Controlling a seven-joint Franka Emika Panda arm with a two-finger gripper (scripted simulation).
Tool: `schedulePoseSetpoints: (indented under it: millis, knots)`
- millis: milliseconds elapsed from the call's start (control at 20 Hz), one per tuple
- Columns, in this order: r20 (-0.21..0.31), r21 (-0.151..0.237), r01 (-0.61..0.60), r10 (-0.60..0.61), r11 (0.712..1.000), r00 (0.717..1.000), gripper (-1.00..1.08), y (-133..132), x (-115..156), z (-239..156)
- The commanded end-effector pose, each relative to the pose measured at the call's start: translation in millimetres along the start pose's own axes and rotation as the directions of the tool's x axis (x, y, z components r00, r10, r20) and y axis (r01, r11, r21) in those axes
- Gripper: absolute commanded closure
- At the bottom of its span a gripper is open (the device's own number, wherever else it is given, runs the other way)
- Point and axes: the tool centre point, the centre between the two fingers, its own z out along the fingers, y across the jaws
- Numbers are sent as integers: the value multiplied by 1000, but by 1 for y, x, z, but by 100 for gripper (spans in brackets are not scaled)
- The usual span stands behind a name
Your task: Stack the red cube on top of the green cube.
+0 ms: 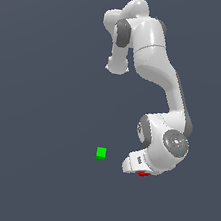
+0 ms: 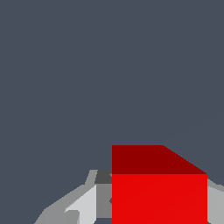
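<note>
The red cube point(image 2: 159, 192) fills the space between my gripper's fingers in the wrist view, with a finger point(image 2: 87, 205) pressed against one side and another finger point(image 2: 215, 203) against the opposite side. My gripper point(image 1: 142, 171) is shut on it. In the exterior view only a thin red sliver of the red cube point(image 1: 144, 174) shows beneath the white hand. The green cube point(image 1: 101, 153) rests on the grey floor by itself, a short way toward the exterior view's left of the gripper. It does not appear in the wrist view.
The white arm point(image 1: 158, 74) bends from its base point(image 1: 126, 29) at the top of the exterior view down to the wrist point(image 1: 166, 141). A plain dark grey floor point(image 1: 40, 121) lies all around.
</note>
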Motion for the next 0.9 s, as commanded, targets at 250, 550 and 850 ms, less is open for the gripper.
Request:
schedulePoseSetpoints:
  millis: [250,550,850]
  knots:
    - [-2,0,0,0,1000,1000,108,0,0,-27]
    - [-2,0,0,0,1000,1000,108,0,-1,-71]
    - [-2,0,0,0,1000,1000,108,0,-1,-95]
